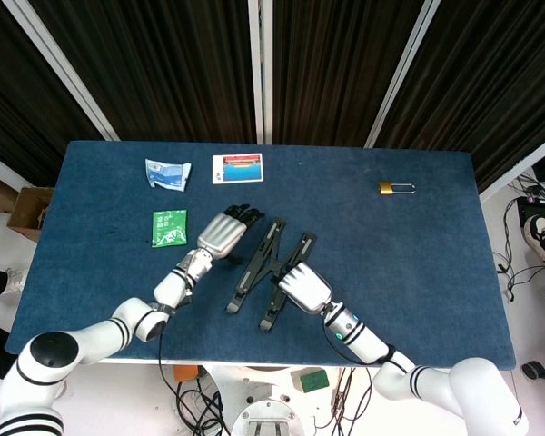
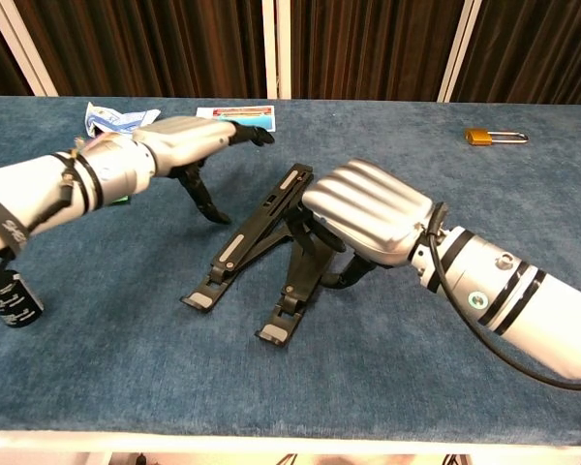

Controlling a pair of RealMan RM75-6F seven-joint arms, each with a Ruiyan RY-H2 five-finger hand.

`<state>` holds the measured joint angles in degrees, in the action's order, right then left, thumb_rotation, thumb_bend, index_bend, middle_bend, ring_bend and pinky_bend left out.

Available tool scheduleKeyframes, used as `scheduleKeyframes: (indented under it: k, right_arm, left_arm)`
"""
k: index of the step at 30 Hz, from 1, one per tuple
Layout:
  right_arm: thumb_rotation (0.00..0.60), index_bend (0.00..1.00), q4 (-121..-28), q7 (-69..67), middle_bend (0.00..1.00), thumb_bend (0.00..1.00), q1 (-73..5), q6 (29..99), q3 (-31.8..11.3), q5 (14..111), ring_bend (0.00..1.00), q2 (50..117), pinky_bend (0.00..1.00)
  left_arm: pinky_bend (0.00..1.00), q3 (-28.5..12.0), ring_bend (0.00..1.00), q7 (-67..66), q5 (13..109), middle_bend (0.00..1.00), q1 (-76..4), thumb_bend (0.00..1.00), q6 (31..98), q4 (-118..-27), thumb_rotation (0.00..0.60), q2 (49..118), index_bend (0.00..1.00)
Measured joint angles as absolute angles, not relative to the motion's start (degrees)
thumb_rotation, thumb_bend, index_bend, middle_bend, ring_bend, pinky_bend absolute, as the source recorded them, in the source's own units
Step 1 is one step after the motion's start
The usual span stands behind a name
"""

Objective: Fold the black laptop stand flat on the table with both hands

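Note:
The black laptop stand (image 1: 265, 268) lies on the blue table, its two rails close together and slanted, its crossed links nearly closed. In the chest view the left rail (image 2: 257, 228) runs free, while my right hand (image 2: 368, 213) covers the upper part of the right rail (image 2: 289, 295) with its fingers curled around it. That hand sits at the stand's right side (image 1: 302, 286). My left hand (image 2: 189, 145) hovers left of the stand with fingers spread, apart from it and holding nothing (image 1: 220, 234).
A brass padlock (image 1: 395, 188) lies at the back right. A printed card (image 1: 237, 168) and a blue-white packet (image 1: 167, 173) lie at the back left. A green packet (image 1: 169, 227) is just left of my left hand.

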<state>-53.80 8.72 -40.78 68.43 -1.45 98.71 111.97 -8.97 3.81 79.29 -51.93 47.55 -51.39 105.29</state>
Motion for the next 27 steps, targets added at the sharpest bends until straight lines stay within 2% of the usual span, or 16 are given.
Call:
scheduleKeyframes:
  k: [2, 3, 4, 6, 9, 12, 16, 24, 27]
  right_arm:
    - [0.600, 0.22, -57.61, 9.48, 0.46, 0.00, -41.82, 66.37, -1.46, 98.69, 0.37, 109.24, 0.50]
    - [0.600, 0.11, -60.68, 10.33, 0.37, 0.00, -42.60, 64.54, -1.56, 98.48, 0.27, 107.15, 0.38]
    - [0.600, 0.05, -63.21, 11.16, 0.29, 0.00, -43.24, 62.90, -1.70, 98.18, 0.20, 105.49, 0.29]
    - [0.600, 0.00, -69.63, 13.70, 0.12, 0.00, -44.89, 57.99, -2.28, 96.79, 0.05, 101.54, 0.12]
    - [0.600, 0.00, -77.73, 18.20, 0.02, 0.00, -47.75, 49.17, -3.69, 93.06, 0.00, 96.61, 0.02]
    - [0.600, 0.00, -82.12, 22.74, 0.00, 0.00, -51.21, 40.45, -5.53, 87.32, 0.00, 93.27, 0.00]
    - [0.600, 0.00, -83.26, 28.40, 0.00, 0.00, -56.10, 32.92, -7.22, 79.65, 0.00, 91.93, 0.00]
    - [0.600, 0.00, -76.72, 31.40, 0.00, 0.00, -61.65, 29.02, -7.83, 74.78, 0.00, 95.50, 0.00]
    - [0.600, 0.00, -75.38, 30.87, 0.04, 0.00, -62.89, 28.21, -7.76, 73.58, 0.00, 96.32, 0.00]
  left_arm:
    - [0.13, -9.08, 0.05, 3.10, 78.96, 0.09, -50.70, 0.02, 49.07, -54.29, 0.600, 103.16, 0.09]
    - [0.13, -9.12, 0.05, 2.61, 78.70, 0.09, -49.74, 0.02, 50.17, -56.63, 0.600, 101.52, 0.09]
    - [0.12, -9.15, 0.05, 2.20, 78.50, 0.09, -48.96, 0.02, 51.06, -58.56, 0.600, 100.18, 0.09]
    - [0.12, -9.14, 0.05, 1.14, 78.04, 0.09, -46.91, 0.02, 53.41, -63.40, 0.600, 96.82, 0.09]
    - [0.11, -8.83, 0.04, -0.33, 77.58, 0.09, -43.39, 0.02, 57.47, -70.37, 0.600, 91.80, 0.09]
    - [0.11, -8.01, 0.03, -1.75, 77.41, 0.09, -39.28, 0.02, 62.02, -76.31, 0.600, 86.90, 0.09]
    - [0.11, -6.65, 0.03, -2.82, 77.19, 0.09, -34.74, 0.02, 66.22, -81.73, 0.600, 82.38, 0.09]
    - [0.11, -5.25, 0.03, -2.54, 77.29, 0.09, -29.96, 0.02, 70.35, -85.79, 0.600, 78.15, 0.09]
    - [0.11, -5.39, 0.03, -1.89, 77.28, 0.09, -29.32, 0.02, 70.74, -85.87, 0.600, 77.78, 0.09]
